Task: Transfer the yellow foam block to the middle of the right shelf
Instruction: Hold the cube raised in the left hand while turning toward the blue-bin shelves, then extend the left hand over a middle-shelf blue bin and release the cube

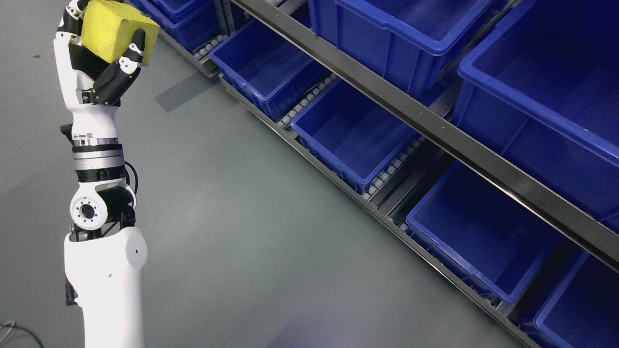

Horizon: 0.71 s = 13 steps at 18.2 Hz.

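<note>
My left arm rises from the bottom left of the head view, forearm upright. At its top, my left hand (104,41) is shut on the yellow foam block (113,29), held high near the top left corner with the thumb across its front face. The block hangs over the grey floor, just to the left of the shelf rack. My right arm does not show.
A dark metal shelf rack (435,130) runs diagonally from the top middle to the lower right. Open blue bins sit on its roller tracks in two tiers: lower ones (358,135) (483,232) and upper ones (546,92). Grey floor (251,232) fills the left and middle.
</note>
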Available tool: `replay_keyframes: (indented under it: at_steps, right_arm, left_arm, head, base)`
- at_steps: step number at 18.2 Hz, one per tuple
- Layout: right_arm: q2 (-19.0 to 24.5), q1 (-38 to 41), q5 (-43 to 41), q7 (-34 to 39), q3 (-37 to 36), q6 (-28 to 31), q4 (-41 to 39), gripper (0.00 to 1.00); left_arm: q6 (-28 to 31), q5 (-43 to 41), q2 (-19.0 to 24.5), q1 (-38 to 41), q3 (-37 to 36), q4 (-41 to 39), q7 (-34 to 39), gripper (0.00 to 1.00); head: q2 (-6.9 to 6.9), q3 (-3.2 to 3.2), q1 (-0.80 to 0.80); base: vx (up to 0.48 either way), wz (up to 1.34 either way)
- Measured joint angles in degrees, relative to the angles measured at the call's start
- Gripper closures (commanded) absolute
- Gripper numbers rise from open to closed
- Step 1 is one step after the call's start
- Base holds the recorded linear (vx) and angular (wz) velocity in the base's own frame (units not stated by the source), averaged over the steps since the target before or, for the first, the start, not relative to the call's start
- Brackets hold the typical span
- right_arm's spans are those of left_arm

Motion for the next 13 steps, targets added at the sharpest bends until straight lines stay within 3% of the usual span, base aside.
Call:
replay_keyframes:
  at_steps: [13]
  right_arm:
    - [0.0,0.0,0.0,0.0,0.0,0.0,0.0,0.0]
  left_arm:
    - [0.11,0.0,0.0,-1.59,-4.67,-2.9,-0.64,0.58]
  head:
    - [0.0,0.0,0.0]
  base:
    - [0.227,-0.29]
